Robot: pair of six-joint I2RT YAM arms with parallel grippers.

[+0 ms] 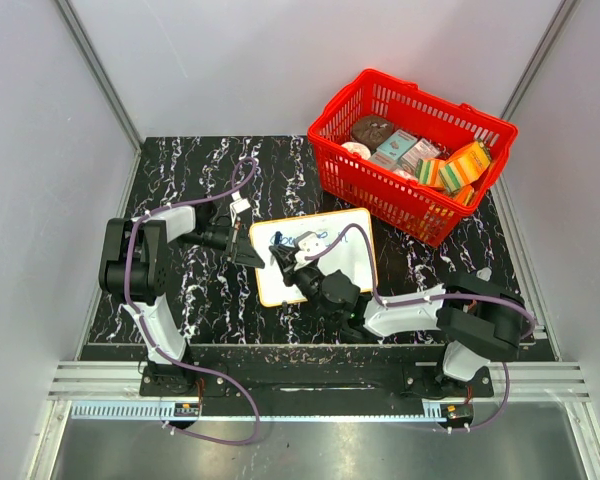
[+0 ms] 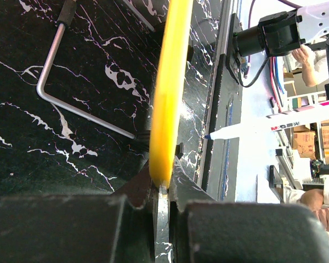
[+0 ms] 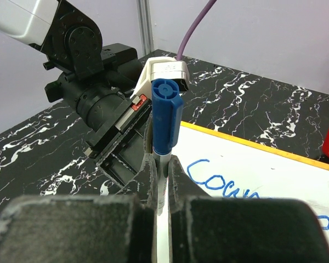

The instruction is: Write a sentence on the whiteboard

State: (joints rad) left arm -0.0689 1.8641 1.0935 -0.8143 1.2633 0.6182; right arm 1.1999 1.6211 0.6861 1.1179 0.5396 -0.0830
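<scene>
I log the right end effector clamped on one marker, which has a white barrel and a blue ribbed end, held over the whiteboard. The left end effector is closed on the board's smooth yellow rim at its left edge. I count one whiteboard, flat with rounded corners, propped up above the black, white-veined tabletop. The sentence is blue script starting "Cou"; I cannot read the remainder. Beyond it stands one red plastic mesh basket.
</scene>
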